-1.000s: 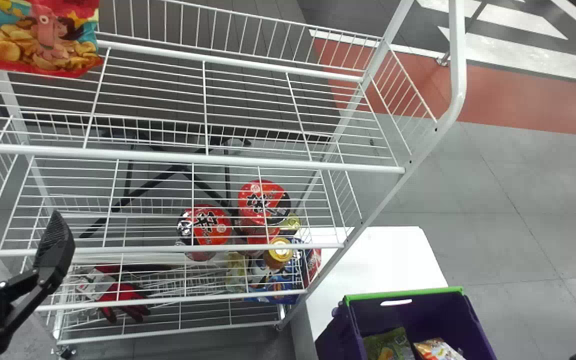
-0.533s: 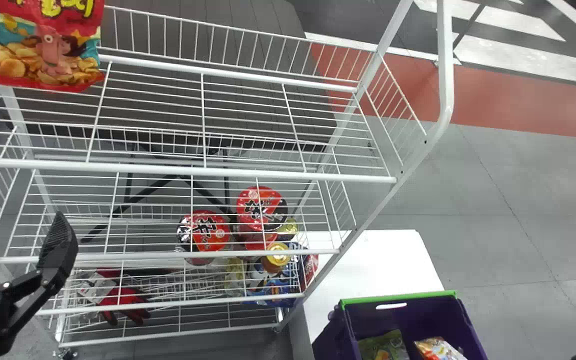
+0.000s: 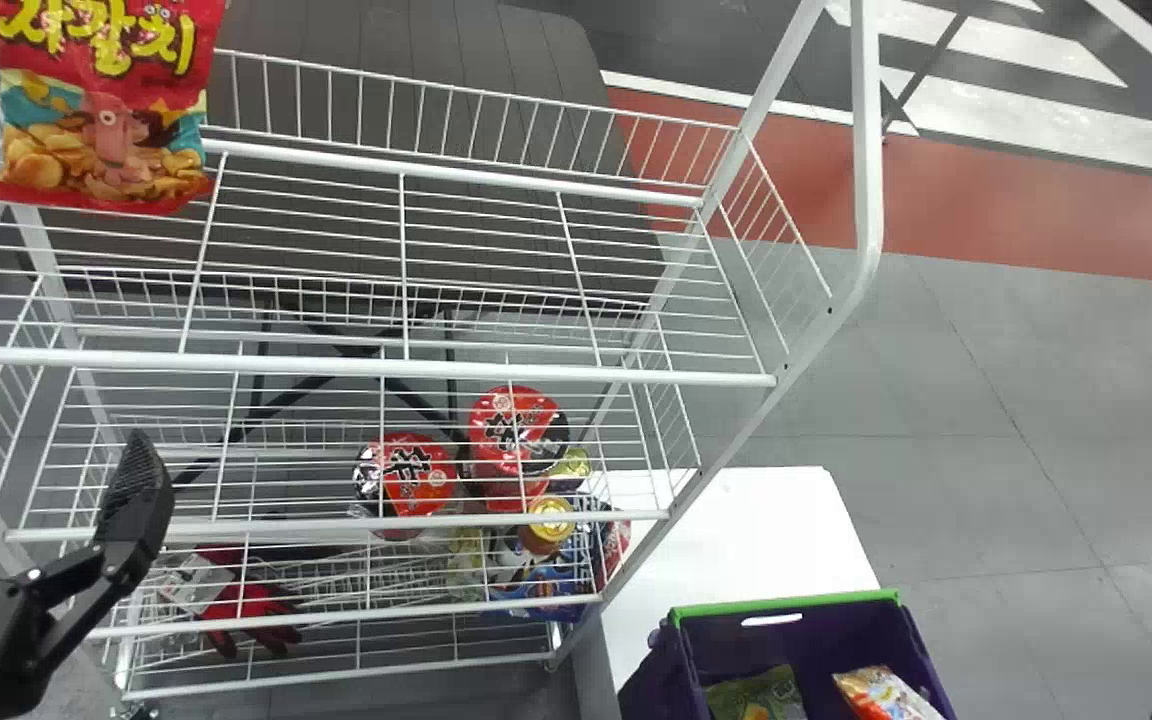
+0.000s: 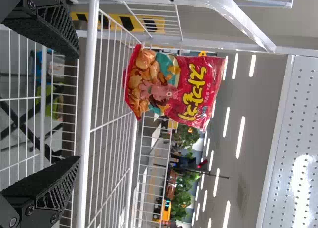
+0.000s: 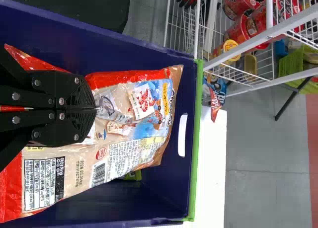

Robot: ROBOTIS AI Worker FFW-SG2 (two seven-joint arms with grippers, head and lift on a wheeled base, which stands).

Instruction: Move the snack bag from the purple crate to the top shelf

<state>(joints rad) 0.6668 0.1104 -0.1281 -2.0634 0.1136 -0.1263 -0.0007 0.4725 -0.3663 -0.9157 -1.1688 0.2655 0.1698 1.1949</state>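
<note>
Red and upright, the snack bag (image 3: 101, 110) stands on the top shelf (image 3: 536, 373) at ten o'clock, but another bag is still to be placed; ease your released left end effector (image 4: 78, 106) clear, with the clenched right end effector (image 5: 94, 109) at the purple crate (image 3: 836, 635), five o'clock.

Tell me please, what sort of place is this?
Probably a shop or a mock-up of one: a white wire rack bears a red snack bag and round red tubs, and a green-rimmed purple plastic crate holds more packaged snacks.
</note>
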